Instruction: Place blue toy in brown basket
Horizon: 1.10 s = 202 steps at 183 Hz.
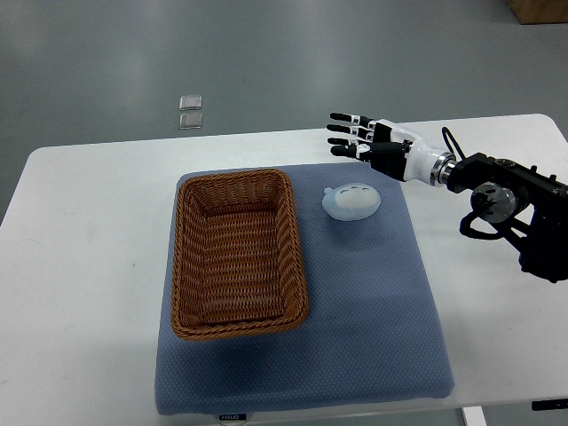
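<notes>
A pale blue toy lies on the blue-grey mat, just right of the brown wicker basket. The basket holds nothing. My right hand hovers above and behind the toy, fingers stretched out toward the left, holding nothing. Its arm comes in from the right edge. A clear gap separates the hand from the toy. The left arm does not show.
The mat lies on a white table. Two small clear squares sit on the grey floor beyond the table's far edge. A brown box corner shows at the top right.
</notes>
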{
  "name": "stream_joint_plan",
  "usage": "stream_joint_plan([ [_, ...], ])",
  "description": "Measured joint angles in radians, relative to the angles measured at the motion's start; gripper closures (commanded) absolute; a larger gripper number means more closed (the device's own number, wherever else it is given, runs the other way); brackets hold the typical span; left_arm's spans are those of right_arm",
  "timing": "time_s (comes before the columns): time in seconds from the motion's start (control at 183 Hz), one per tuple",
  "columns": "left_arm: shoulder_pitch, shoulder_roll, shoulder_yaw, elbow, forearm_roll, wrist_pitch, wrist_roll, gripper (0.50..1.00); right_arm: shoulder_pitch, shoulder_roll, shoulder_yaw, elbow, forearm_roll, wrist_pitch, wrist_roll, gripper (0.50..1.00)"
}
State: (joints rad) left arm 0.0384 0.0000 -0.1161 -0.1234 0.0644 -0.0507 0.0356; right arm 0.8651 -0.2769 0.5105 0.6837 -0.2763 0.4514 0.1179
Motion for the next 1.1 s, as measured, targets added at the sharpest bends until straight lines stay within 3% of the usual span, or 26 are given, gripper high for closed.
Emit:
stream_joint_plan([
  [0.638,0.0,0.0,0.001,0.001,0.0,0.0,0.0,0.5,0.045,-0.022,-0.008,0.007,-0.597,0.009,0.159,0.589],
  [0.938,0.0,0.0,0.001,0.001,0.0,0.0,0.0,0.5,0.058,-0.035,-0.01,0.007,-0.89,-0.006,0.19,0.589],
  [1.101,0.0,0.0,0.001,0.001,0.0,0.0,0.0,0.5,0.068,-0.031,-0.016,0.003,-0.975,-0.052,0.192,0.589],
])
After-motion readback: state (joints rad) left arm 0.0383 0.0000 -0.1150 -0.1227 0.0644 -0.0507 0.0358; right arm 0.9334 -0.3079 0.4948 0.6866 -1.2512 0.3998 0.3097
